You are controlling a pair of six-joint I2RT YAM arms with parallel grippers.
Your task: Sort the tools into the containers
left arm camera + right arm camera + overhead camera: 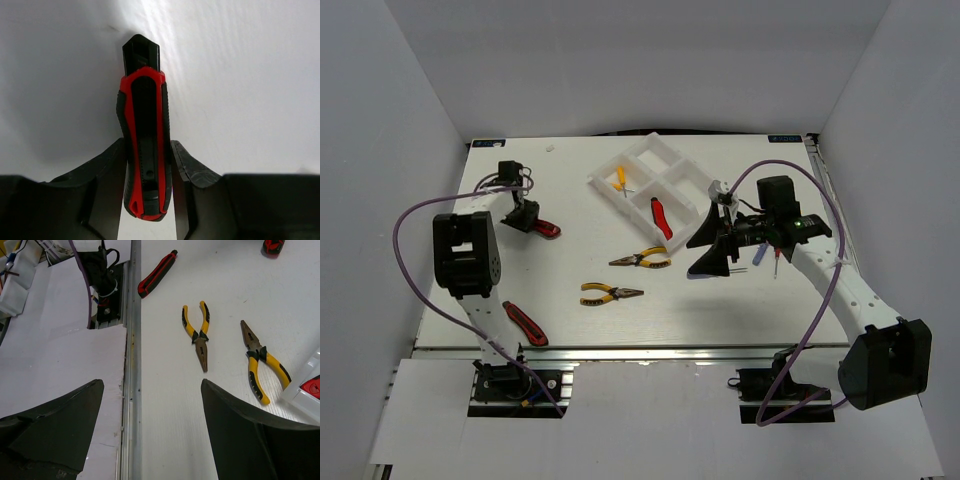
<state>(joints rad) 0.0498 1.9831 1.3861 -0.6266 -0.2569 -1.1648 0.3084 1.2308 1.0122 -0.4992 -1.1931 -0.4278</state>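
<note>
My left gripper (527, 220) is at the left of the table, shut on a red-and-black utility knife (547, 230); in the left wrist view the knife (145, 125) sits between both fingers (112, 165), close over the table. My right gripper (713, 250) is open and empty, right of the two yellow-handled pliers (640, 259) (611, 293). Both pliers show in the right wrist view (261, 360) (199, 332), beyond the open gripper (152, 385). The white divided tray (675, 165) holds a tiny yellow-handled tool (621, 179) and a red tool (663, 217). A second utility knife (524, 323) lies near left.
A blue-handled screwdriver (760, 258) and a red-handled one (777, 262) lie under my right arm. The table's front metal rail (131, 365) runs below the right gripper. White walls enclose the table on three sides.
</note>
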